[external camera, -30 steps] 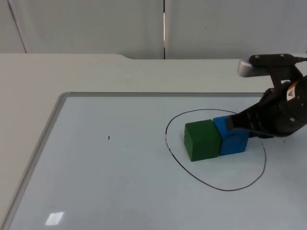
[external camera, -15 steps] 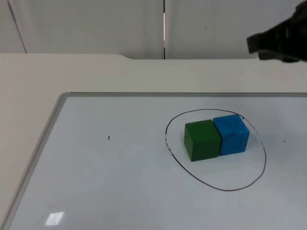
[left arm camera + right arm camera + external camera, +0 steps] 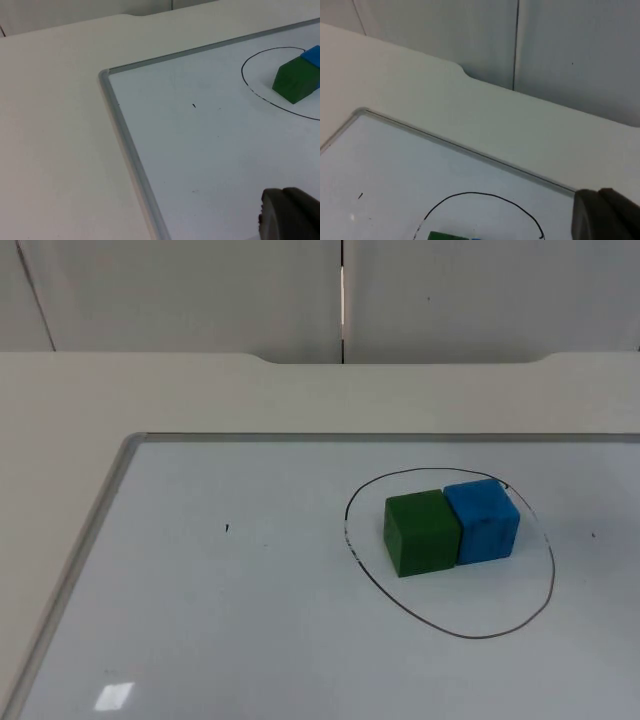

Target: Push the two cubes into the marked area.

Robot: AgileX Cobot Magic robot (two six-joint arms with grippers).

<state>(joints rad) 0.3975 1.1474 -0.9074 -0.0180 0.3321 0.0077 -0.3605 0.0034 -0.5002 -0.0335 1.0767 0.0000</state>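
A green cube [image 3: 422,532] and a blue cube [image 3: 483,520] stand side by side and touching, inside the black hand-drawn oval [image 3: 470,637] on the whiteboard. From the left wrist, the green cube [image 3: 296,85] and a corner of the blue cube [image 3: 313,55] lie far ahead, inside the oval line [image 3: 243,75]. My left gripper [image 3: 287,216] hangs above the board's near part, well away from the cubes. My right gripper [image 3: 605,215] is raised high and back; below it I see the oval's far arc [image 3: 470,194] and a sliver of the green cube [image 3: 447,236].
The whiteboard's grey metal frame [image 3: 100,510] runs along its left and far sides. A tiny black mark [image 3: 226,528] sits on the board left of the oval. Beige table top surrounds the board, ending at the grey partition wall [image 3: 200,290].
The right arm has lifted off the blue cube and drawn back up and to the right, out of the top view. Both cubes have stayed put inside the oval.
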